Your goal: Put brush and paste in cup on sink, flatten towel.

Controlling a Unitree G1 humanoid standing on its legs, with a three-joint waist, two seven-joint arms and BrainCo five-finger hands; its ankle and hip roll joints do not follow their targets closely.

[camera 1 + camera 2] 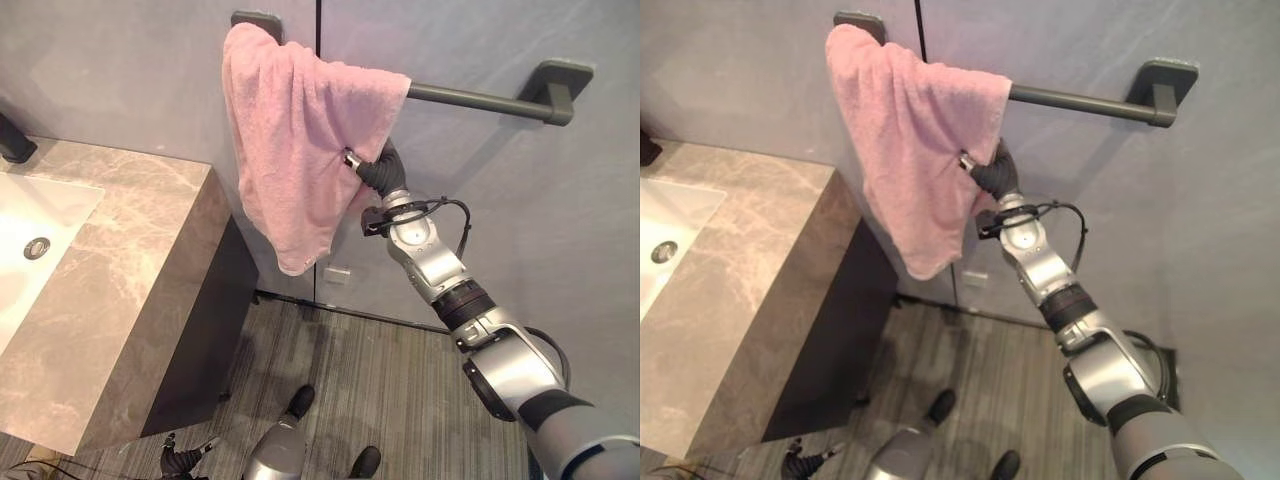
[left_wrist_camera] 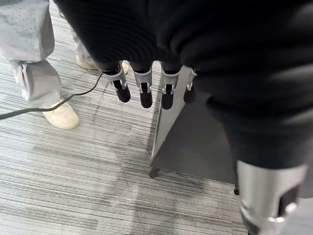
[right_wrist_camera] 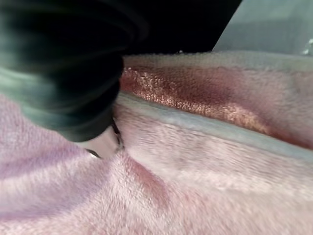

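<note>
Step in hand: flattening the towel (image 1: 290,140), by my reading; the right hand (image 1: 378,170) is at the cloth.
Towel: pink, draped bunched over the left end of the dark wall rail (image 1: 480,100), hanging in folds with one corner drooping lowest; most of the rail to its right is bare.
Right hand: raised to the towel's right edge just under the rail, touching the cloth. Its fingers are sunk in the pile in the right wrist view, so I cannot tell whether they pinch the edge or only press it.
Left hand (image 2: 146,88): hangs low beside the dark cabinet (image 1: 205,330) under the counter (image 1: 130,230), fingers straight and relaxed, holding nothing.
Sink (image 1: 30,230): white basin set in the marble counter, well apart from the towel; I see no brush, paste or cup on the part of the counter in view.
Doing it well: get a sure hold on the right hem, then draw it sideways along the rail toward the far bracket, keeping the pull level so the folds open out.
Risk: a downward tug could slide the whole towel off the rail; a loose hold would let the hem slip free.
Bystander: a person's legs (image 2: 29,54) and pale shoes stand on the striped floor (image 2: 73,186), near the left hand.
</note>
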